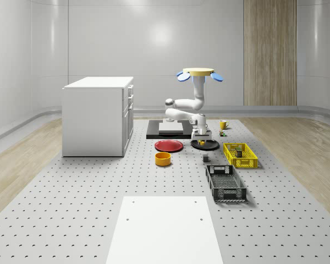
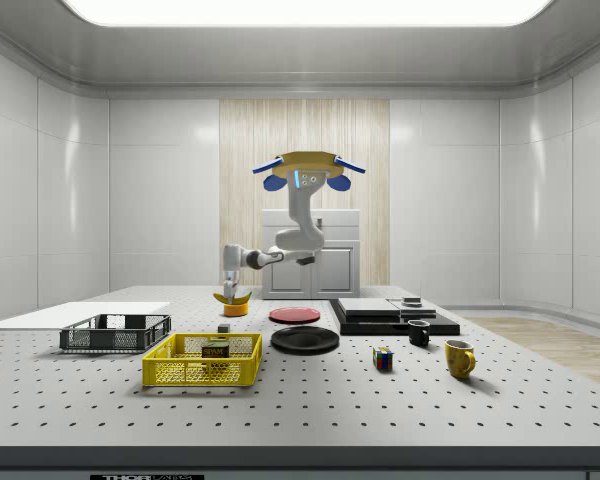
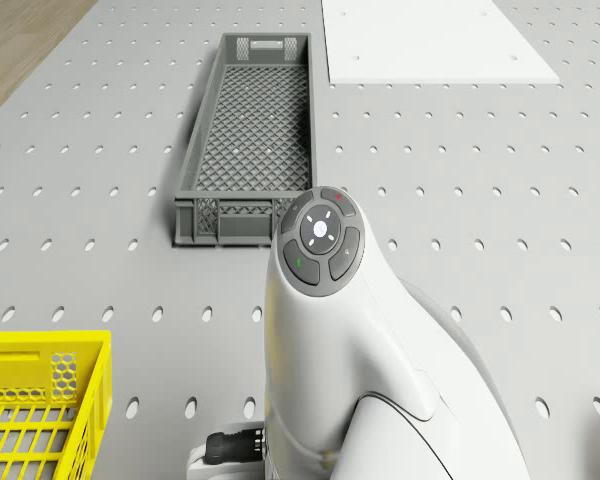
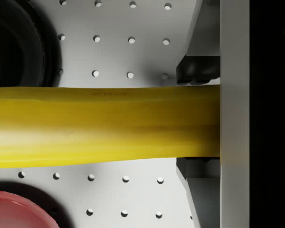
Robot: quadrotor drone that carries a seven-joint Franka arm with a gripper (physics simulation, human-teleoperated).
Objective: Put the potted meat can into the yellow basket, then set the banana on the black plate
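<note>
The drone (image 1: 198,72) hovers over the far middle of the table, its arm bent down toward the black plate (image 1: 212,146). My gripper (image 1: 201,136) is shut on the yellow banana (image 4: 104,126), which lies crosswise between the two fingers (image 4: 199,66). In the wrist view the banana hangs above bare table, with the black plate (image 4: 14,42) off one side and the red plate (image 4: 14,211) off the other. In the side view the gripper (image 2: 232,285) carries the banana (image 2: 230,298) low over the table. The potted meat can (image 2: 216,350) sits inside the yellow basket (image 2: 180,372).
A white cabinet (image 1: 99,115) stands at the whole-scene view's left. Near the gripper are a red plate (image 1: 169,146), an orange bowl (image 1: 163,159) and a grey basket (image 1: 225,183). A black platform (image 1: 168,132), yellow mug (image 1: 223,124) and Rubik's cube (image 2: 382,359) lie nearby.
</note>
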